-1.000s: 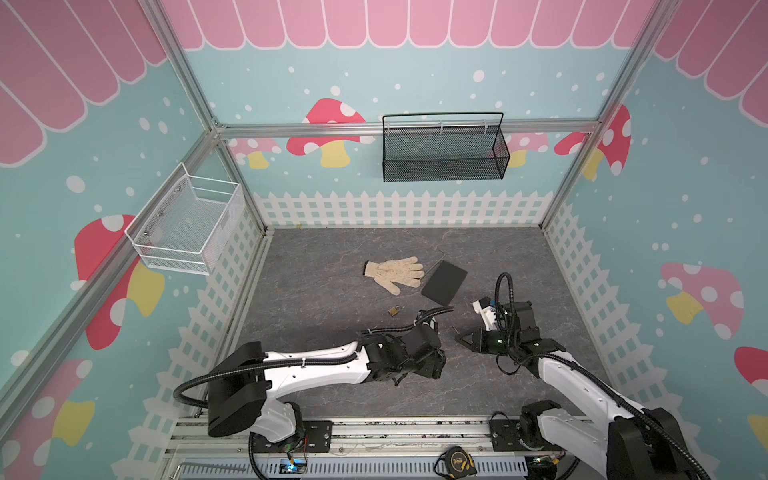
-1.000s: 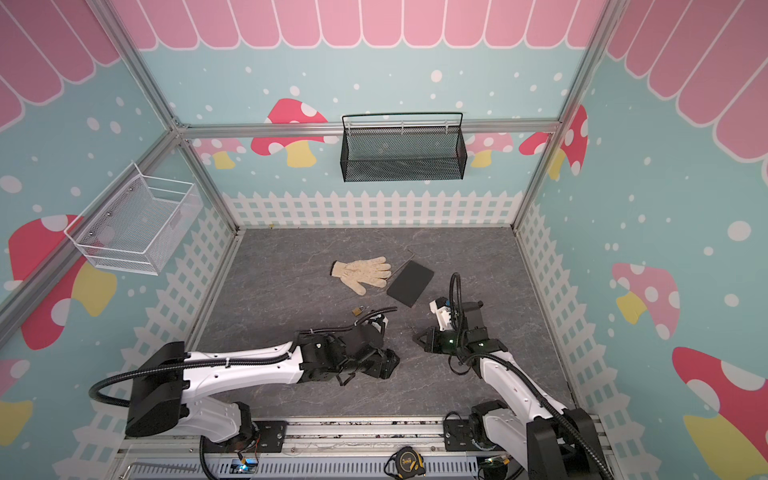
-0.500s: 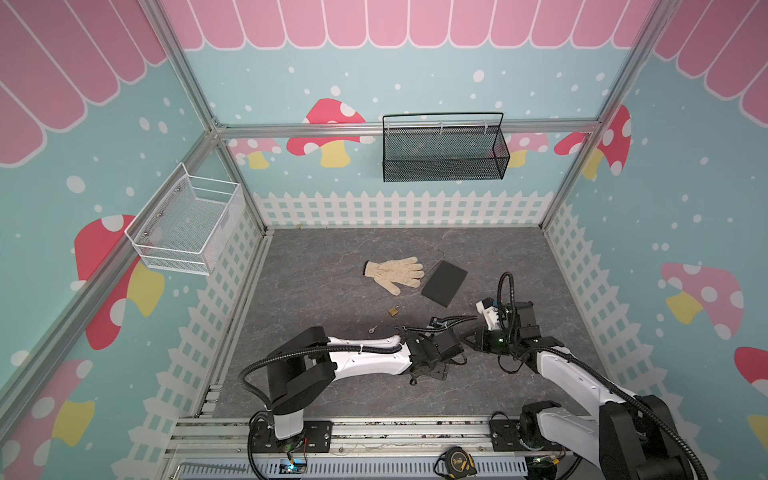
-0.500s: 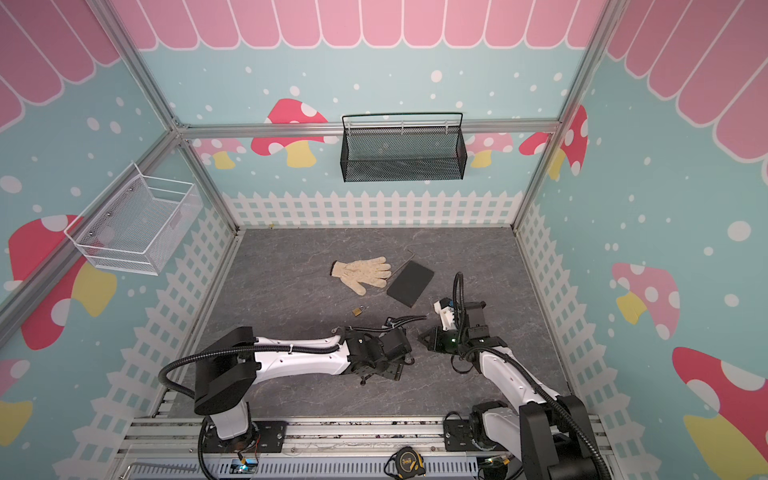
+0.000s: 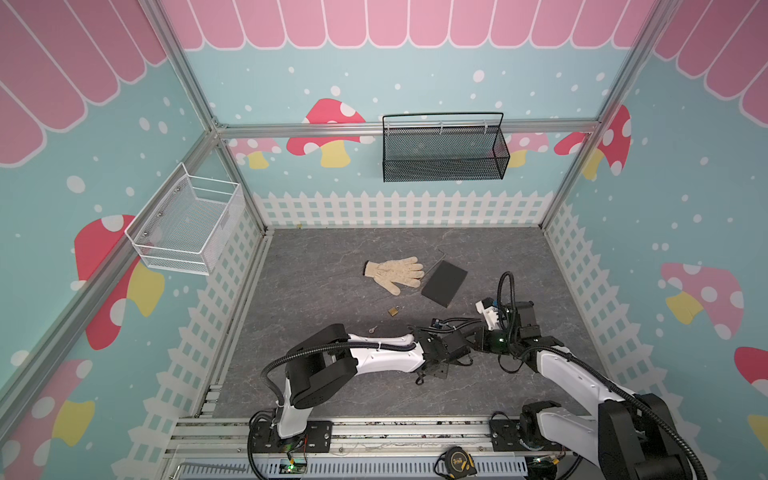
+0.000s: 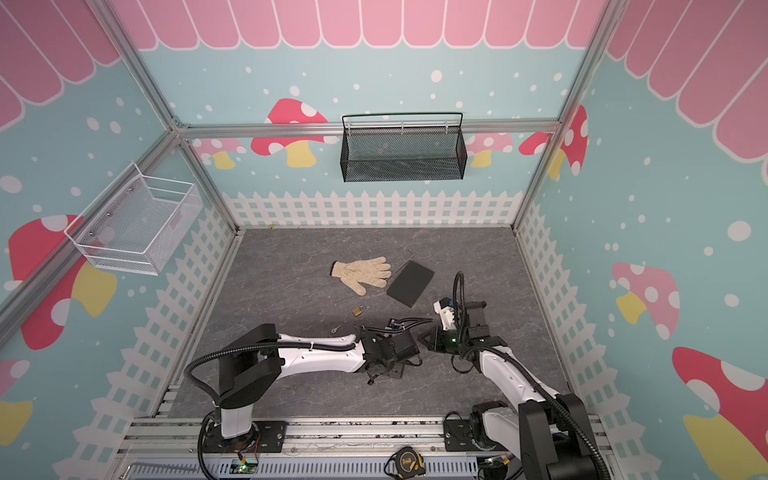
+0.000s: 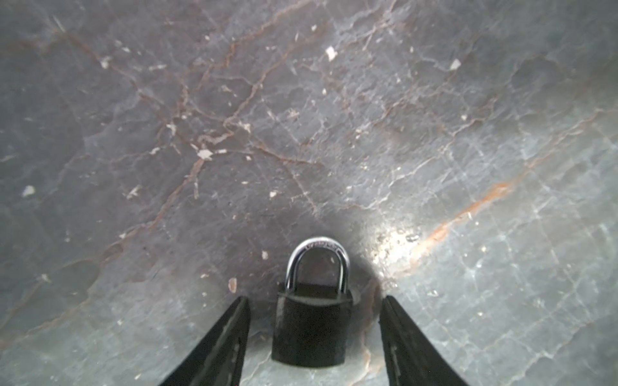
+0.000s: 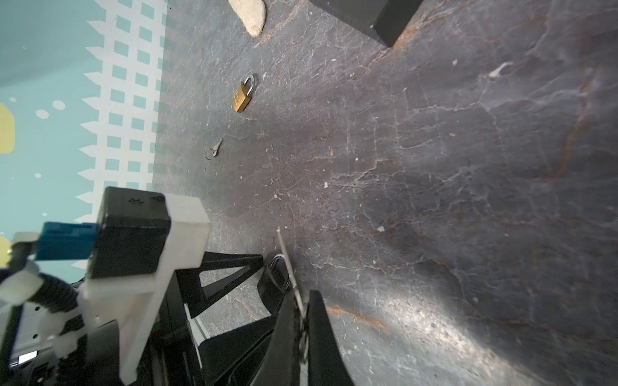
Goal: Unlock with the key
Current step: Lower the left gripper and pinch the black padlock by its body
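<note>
A white wire basket (image 5: 187,226) is hanging on the left wall. On the grey floor (image 5: 332,257), left of the middle, a ringed key (image 5: 372,329) is lying loose. A brass padlock (image 5: 394,310) is lying near it, a little farther and to the right. Farther still, a knitted glove (image 5: 397,272) is lying flat with its fingers just beside a black slab (image 5: 444,282). A black mesh basket (image 5: 444,149) is hanging on the far wall above them. All of these are sitting well apart from the two grippers. The left arm (image 5: 386,359) is stretching low across the near floor toward the right, and its wrist is covering the work spot in both top views. The left gripper (image 7: 314,299) is standing open and gripping nothing. One of its fingers (image 7: 230,341) is sitting on each side of the black padlock (image 7: 312,327), and bare floor is showing in both gaps. That padlock is lying on the floor, near and right of the middle, with its shackle seated in the body and pointing away from the wrist. Just to the right, the right gripper (image 8: 301,300) is pinching tight on the key (image 8: 289,264). The key's thin blade is sticking out past the fingertips and crossing in front of the shackle in the right wrist view. Whether the blade is touching the lock cannot be told. A tape measure (image 5: 457,461) is resting on the near rail.
</note>
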Controlling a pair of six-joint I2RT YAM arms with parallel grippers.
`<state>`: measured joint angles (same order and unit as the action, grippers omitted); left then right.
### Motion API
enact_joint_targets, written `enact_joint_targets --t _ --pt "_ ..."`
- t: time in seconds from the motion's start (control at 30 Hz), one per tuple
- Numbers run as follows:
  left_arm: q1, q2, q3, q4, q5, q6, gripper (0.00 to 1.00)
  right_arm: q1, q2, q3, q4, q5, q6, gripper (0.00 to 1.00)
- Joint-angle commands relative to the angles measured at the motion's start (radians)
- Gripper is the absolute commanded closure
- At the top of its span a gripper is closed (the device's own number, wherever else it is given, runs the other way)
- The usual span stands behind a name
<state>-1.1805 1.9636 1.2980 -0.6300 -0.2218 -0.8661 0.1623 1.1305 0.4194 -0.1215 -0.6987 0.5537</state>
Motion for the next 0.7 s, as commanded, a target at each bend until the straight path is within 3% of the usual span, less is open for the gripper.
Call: enact_joint_targets --t 0.0,0.33,0.67 --pt "-0.006 0.024 0.012 -0.044 -0.031 -0.049 0.41 -0.007 0.018 0.022 0.01 -0.038 -0.016 1.0" --pt "-0.008 0.018 0.003 -0.141 -0.127 -0.071 0.48 -0.006 0.041 0.026 0.034 -0.056 -0.007 1.0" --pt "-0.01 0.029 0.012 -0.14 -0.058 -0.089 0.51 -0.007 0.057 0.034 0.051 -0.076 0.003 1.0"
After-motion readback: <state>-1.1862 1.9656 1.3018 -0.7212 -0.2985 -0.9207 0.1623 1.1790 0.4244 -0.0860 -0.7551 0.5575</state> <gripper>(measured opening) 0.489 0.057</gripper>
